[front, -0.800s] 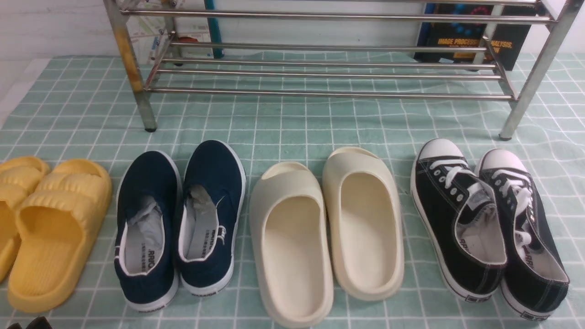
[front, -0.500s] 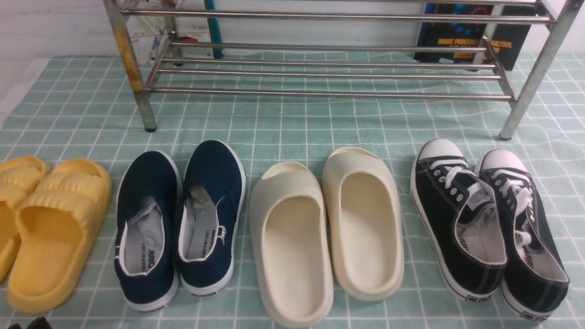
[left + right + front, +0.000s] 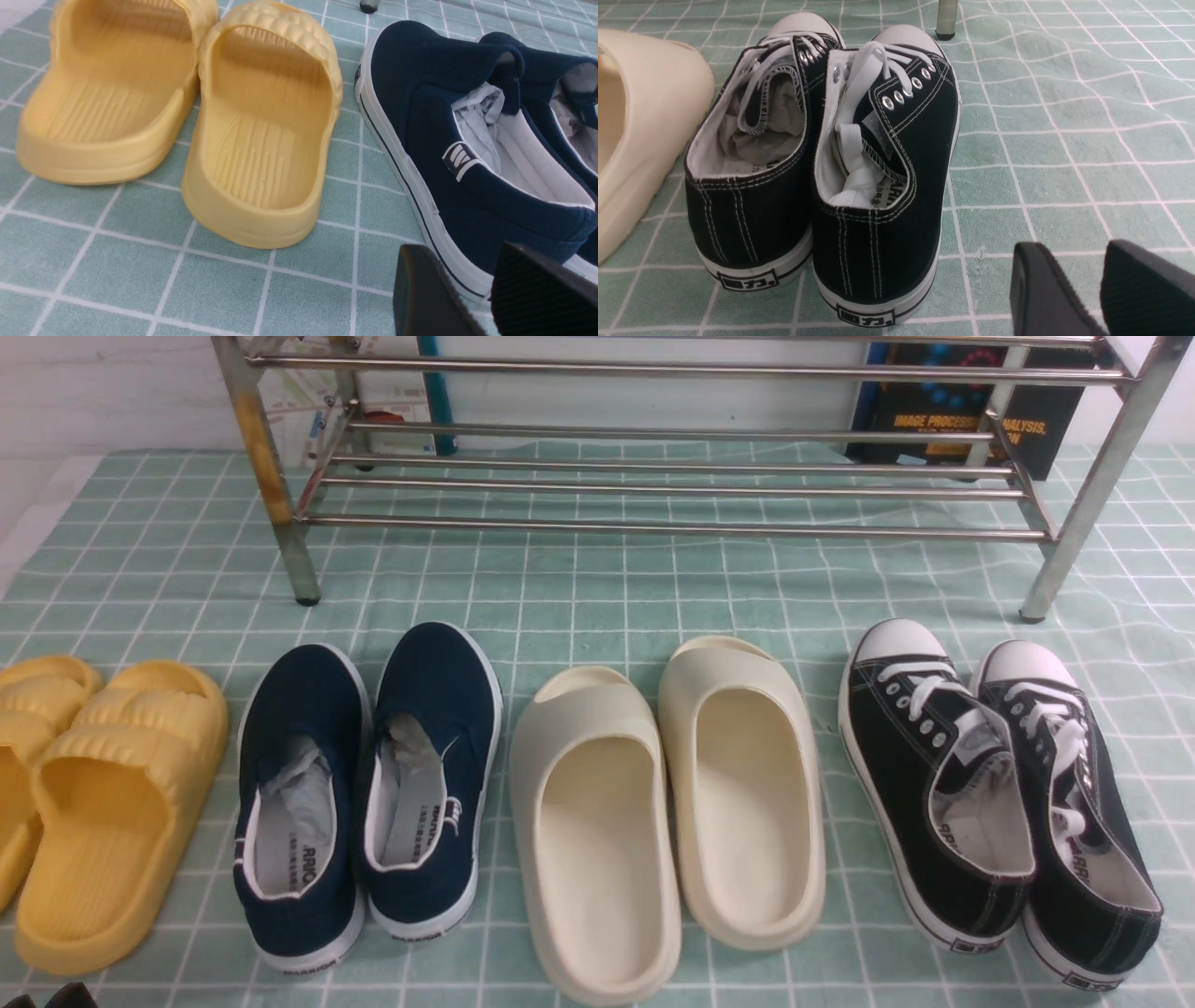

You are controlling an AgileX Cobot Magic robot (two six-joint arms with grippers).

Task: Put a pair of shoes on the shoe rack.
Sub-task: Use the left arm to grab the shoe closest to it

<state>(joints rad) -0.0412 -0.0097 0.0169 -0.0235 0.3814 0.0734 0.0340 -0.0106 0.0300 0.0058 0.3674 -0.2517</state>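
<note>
— Navy slip-on sneakers (image 3: 439,691): lying which way from the left gripper (image 3: 476,280)?
— Reading outward from its fingers (image 3: 430,294), parted and gripping nothing: finding the nearer heel close ahead, slightly to the right, not touching as far as showing. Running lengthwise away from the robot, toes pointing at the shoe rack (image 3: 672,527).
— Sitting where exactly?
— Standing side by side, touching, on the green checked cloth (image 3: 579,588), between yellow slides (image 3: 261,140) and cream slides (image 3: 663,803). Holding crumpled paper (image 3: 476,121) inside both.
— And the right gripper (image 3: 1083,275)?
— Parted too, gripping nothing, hovering behind the black lace-up sneakers (image 3: 822,163), well apart from the navy pair. Judging the left arm nearer, so favouring it.
— Rack?
— Standing beyond the toes, carrying no shoes on the tubes showing.
</note>
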